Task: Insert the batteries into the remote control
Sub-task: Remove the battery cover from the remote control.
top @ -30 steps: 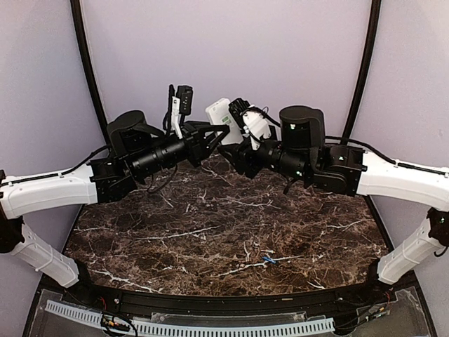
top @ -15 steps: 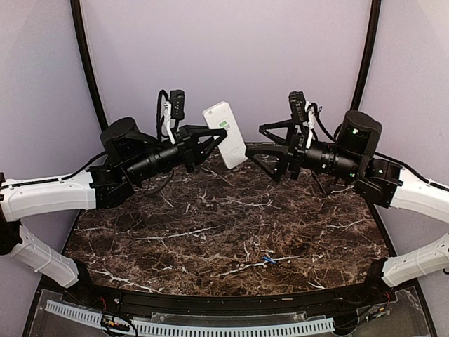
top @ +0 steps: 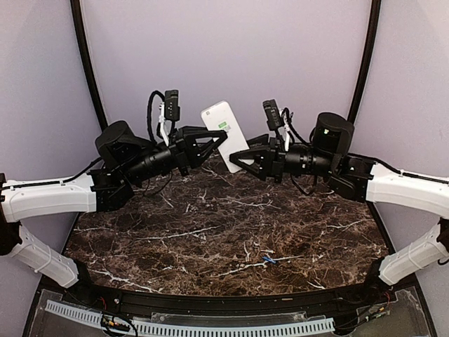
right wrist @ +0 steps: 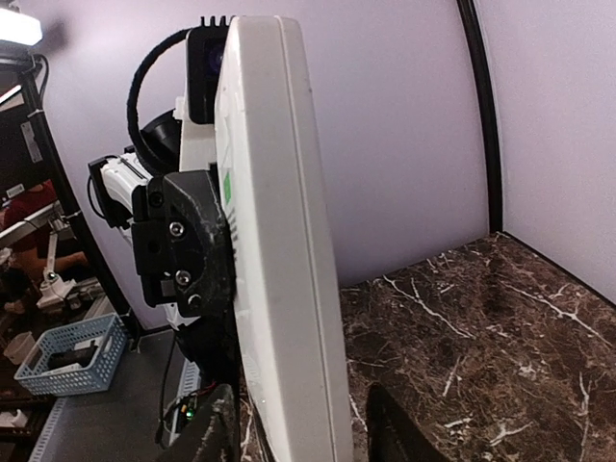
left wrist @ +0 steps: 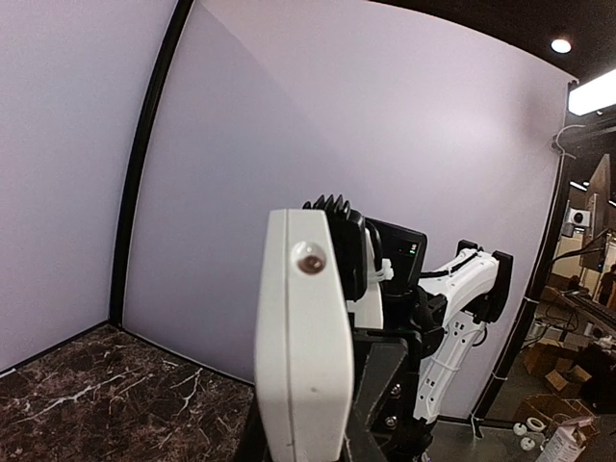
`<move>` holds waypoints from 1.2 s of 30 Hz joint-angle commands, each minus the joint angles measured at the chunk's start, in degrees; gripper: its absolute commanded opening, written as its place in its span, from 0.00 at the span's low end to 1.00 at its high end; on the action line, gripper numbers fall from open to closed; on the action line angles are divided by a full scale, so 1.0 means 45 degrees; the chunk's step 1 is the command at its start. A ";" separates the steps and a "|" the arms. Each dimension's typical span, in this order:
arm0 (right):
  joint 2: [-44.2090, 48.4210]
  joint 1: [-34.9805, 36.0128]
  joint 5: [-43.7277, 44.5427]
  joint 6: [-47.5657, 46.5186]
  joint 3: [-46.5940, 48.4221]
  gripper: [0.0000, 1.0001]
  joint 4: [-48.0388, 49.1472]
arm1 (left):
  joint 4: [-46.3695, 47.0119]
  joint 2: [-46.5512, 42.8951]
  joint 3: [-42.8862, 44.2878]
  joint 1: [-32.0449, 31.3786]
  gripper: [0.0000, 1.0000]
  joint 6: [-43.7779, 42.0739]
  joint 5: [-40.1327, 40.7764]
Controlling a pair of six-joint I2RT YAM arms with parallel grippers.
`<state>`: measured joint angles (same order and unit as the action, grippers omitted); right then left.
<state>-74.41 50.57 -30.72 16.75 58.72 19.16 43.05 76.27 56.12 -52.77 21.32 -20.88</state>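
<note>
Worktop (top: 210,239) at the back has the remote (top: 223,121) held on end in mid-air above it, left hand (top: 222,142) pinching it, right hand (top: 238,160) spread astride its lower end with a gap on one side, blue battery (top: 269,259) lying well apart near the front edge.

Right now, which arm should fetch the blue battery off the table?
Right, probably. The left gripper holds the remote control aloft; the right gripper looks open, and the battery lies nearer its side.
</note>
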 commanded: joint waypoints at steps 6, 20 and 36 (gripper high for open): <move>-0.0413 -0.0198 -0.2405 0.0072 0.0820 0.06 0.0298 | 0.1409 -0.0150 -0.0111 -0.0008 0.00 0.0861 -0.0523; -0.0137 -0.0217 -0.1722 -0.0746 0.1450 0.00 -0.1970 | 0.0628 0.0724 -0.0134 0.0013 0.38 0.1266 -0.0257; -0.0176 -0.0241 0.2059 0.2870 -0.0458 0.86 0.0797 | 0.3105 0.0590 -0.1492 0.0023 0.00 0.2379 0.2096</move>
<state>-74.67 49.58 -26.72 21.89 59.94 13.89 49.30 79.72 51.75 -52.88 29.56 -16.64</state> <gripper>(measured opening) 0.847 0.136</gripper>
